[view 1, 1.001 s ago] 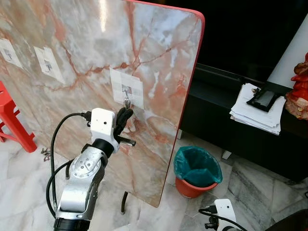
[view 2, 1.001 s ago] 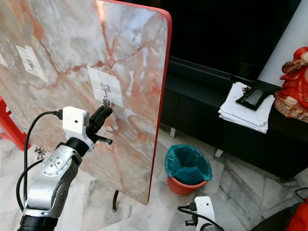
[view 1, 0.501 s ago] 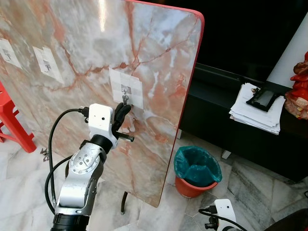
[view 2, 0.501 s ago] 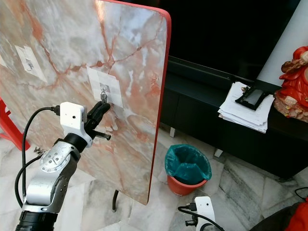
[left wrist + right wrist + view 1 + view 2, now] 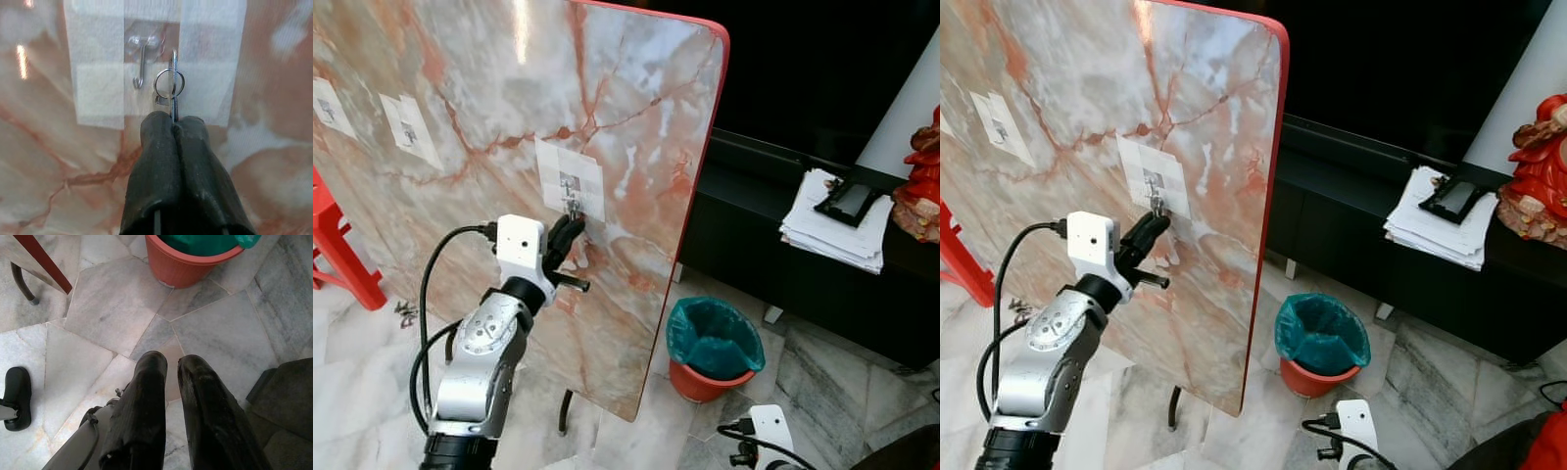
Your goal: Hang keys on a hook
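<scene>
The right end effector (image 5: 168, 367) hung low over the marble floor (image 5: 220, 333), its two black fingers parted by a narrow gap and gripping nothing. An orange bin (image 5: 195, 264) with a green liner stood on the floor beyond it.

The left end effector (image 5: 173, 122) was raised against the upended marble tabletop (image 5: 636, 117), which has a red edge. Its fingers (image 5: 156, 147) were pressed together on the keys (image 5: 172, 98). The key ring (image 5: 168, 83) protruded above the fingertips. The ring sat just beside the clear adhesive hook (image 5: 141, 63) and was not looped over it. The hook was fixed to a white taped patch (image 5: 98, 83) on the tabletop. From the head camera, the end effector sat just below that patch (image 5: 570, 181).

Two further white patches (image 5: 411, 127) were fixed farther along the tabletop on the robot's left. A red stool (image 5: 337, 245) stood at that side.

Farther back on the right, a black cabinet (image 5: 754, 245) carried a paper stack (image 5: 832, 230) with a dark device (image 5: 850, 201) resting on top. A red figurine (image 5: 1538, 166) stood beside the stack.
</scene>
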You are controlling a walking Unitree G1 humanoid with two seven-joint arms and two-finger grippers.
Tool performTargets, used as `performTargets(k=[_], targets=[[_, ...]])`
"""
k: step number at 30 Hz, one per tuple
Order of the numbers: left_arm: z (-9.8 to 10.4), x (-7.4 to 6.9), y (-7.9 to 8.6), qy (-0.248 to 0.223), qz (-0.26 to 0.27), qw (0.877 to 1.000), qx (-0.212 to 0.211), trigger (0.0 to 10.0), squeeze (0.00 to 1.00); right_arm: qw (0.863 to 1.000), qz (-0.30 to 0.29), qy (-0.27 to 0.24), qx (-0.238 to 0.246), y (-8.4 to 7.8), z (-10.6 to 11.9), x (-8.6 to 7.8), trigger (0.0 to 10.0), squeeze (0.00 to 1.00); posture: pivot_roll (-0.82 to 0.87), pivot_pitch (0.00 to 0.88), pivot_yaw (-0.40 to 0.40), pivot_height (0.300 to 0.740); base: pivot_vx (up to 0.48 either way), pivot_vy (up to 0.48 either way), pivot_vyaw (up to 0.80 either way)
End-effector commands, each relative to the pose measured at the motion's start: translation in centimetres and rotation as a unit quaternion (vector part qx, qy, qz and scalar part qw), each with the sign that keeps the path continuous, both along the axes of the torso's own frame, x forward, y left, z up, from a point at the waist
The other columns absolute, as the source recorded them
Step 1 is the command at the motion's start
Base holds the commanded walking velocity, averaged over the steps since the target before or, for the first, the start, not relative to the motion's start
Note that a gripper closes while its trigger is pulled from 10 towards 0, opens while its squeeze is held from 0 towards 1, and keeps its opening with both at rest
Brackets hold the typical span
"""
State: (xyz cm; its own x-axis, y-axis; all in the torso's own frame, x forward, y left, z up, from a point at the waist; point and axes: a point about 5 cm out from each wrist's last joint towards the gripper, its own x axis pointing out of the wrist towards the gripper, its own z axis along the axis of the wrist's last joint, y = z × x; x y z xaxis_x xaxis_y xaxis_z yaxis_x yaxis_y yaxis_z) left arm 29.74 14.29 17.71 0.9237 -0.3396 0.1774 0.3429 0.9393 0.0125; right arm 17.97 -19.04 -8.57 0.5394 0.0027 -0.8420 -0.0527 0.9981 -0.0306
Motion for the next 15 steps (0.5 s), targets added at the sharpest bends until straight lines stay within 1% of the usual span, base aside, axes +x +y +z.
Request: performTargets(k=[1,5,8,9,12,15], targets=[[0.4,0.3,-0.1,-0.001,-0.008,1.000,-0.013,10.0,0.00,1.000,0.002,0.000,-0.006,-0.3,0.1,0.1,10.0,0.00,-0.04,0.000,-0.084,0.740,0.000,0.000,0.00],[0.8,0.6,0.2,0.002,-0.017,0.999,-0.047,10.0,0.00,1.000,0.002,0.001,-0.006,-0.3,0.1,0.1,10.0,0.00,-0.04,0.000,-0.085,0.740,0.000,0.000,0.00],[1.1,0.8,0.5,0.001,-0.023,0.998,-0.064,10.0,0.00,1.000,0.002,0.000,-0.006,-0.3,0.1,0.1,10.0,0.00,-0.04,0.000,-0.085,0.740,0.000,0.000,0.00],[1.3,0.9,0.7,0.000,-0.023,0.998,-0.065,10.0,0.00,1.000,0.002,0.001,-0.006,-0.3,0.1,0.1,10.0,0.00,-0.04,0.000,-0.085,0.740,0.000,0.000,0.00],[1.3,0.9,0.9,0.000,-0.025,0.998,-0.063,10.0,0.00,1.000,0.002,0.001,-0.007,-0.3,0.1,0.1,10.0,0.00,-0.04,0.000,-0.085,0.740,0.000,0.000,0.00],[1.1,0.7,1.2,0.007,-0.033,0.998,-0.062,10.0,0.00,1.000,0.002,0.001,-0.007,-0.3,0.1,0.1,10.0,0.00,-0.04,0.000,-0.087,0.740,0.000,0.000,0.00]])
